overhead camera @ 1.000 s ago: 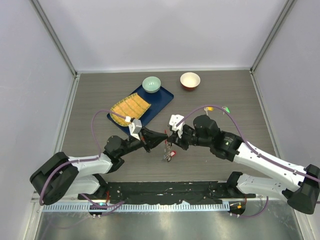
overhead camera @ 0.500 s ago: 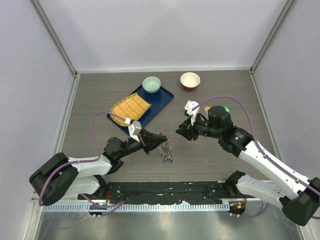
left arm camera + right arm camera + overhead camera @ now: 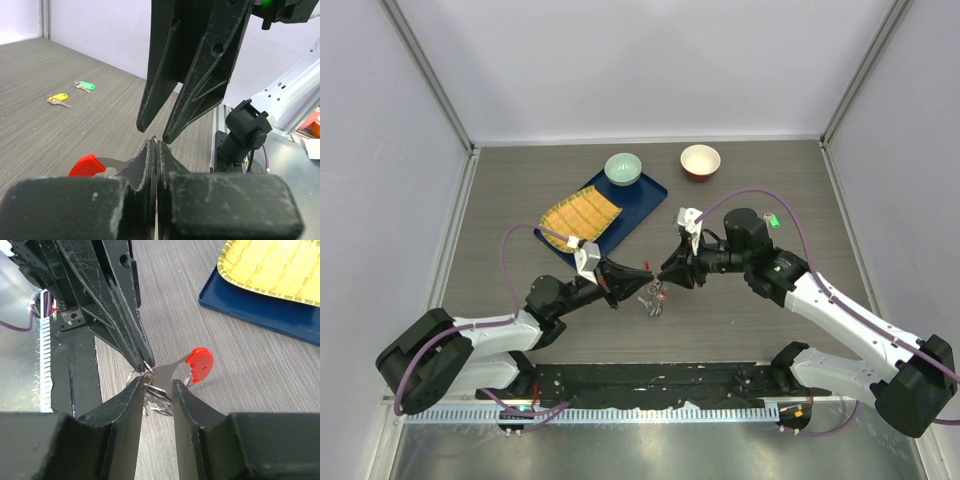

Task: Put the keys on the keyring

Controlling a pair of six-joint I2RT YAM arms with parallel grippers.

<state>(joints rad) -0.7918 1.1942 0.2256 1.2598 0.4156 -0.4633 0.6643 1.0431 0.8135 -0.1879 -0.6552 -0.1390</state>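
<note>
The left claw (image 3: 156, 147) is clenched on the keyring (image 3: 656, 300), holding it between the two arms. The right claw (image 3: 159, 385) hangs parted astride the ring, gripping nothing that I can see. The yellow key (image 3: 57, 98) and green key (image 3: 86, 86) lie well apart from it on the table. If the right claw closes off-centre, I reckon it could knock the thin ring out of the left's pinch and drop the bunch.

We've got a red tag (image 3: 200, 364) on the silver keyring (image 3: 157, 392), one yellow-headed key (image 3: 57, 98), one green-headed key (image 3: 86, 86), a navy tray (image 3: 645, 197), a yellow woven mat (image 3: 580, 215), and a grey wood-grain bench (image 3: 790, 190).
</note>
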